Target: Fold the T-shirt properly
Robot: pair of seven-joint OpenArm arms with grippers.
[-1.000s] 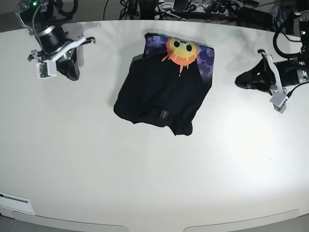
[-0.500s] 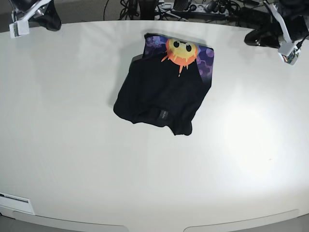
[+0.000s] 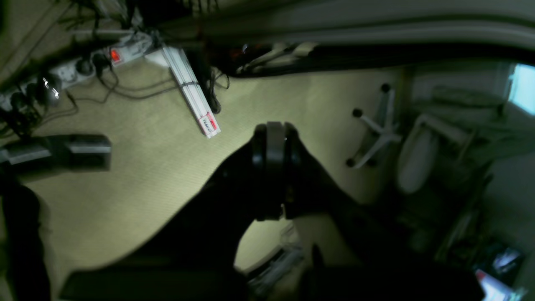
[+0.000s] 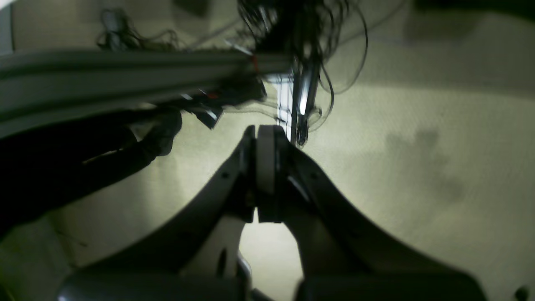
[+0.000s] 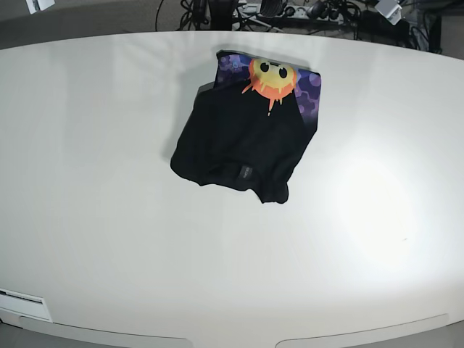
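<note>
The black T-shirt (image 5: 243, 138) lies folded into a compact bundle at the table's far middle, with its orange sun face on purple honeycomb print (image 5: 273, 77) showing at the far edge. Neither wrist view shows the shirt. My left gripper (image 3: 273, 138) is shut and empty, off the table over the floor. My right gripper (image 4: 264, 136) is shut and empty too, over the floor. In the base view only a sliver of each arm shows at the top corners.
The white table (image 5: 109, 217) fills the base view. Behind its far edge are cables and a power strip (image 5: 290, 11). The left wrist view shows a power strip (image 3: 125, 48), a white rail (image 3: 194, 98) and a chair base (image 3: 376, 133) on the floor.
Both arms have pulled back and up from beside the shirt and now almost left the base view. The shirt has not moved.
</note>
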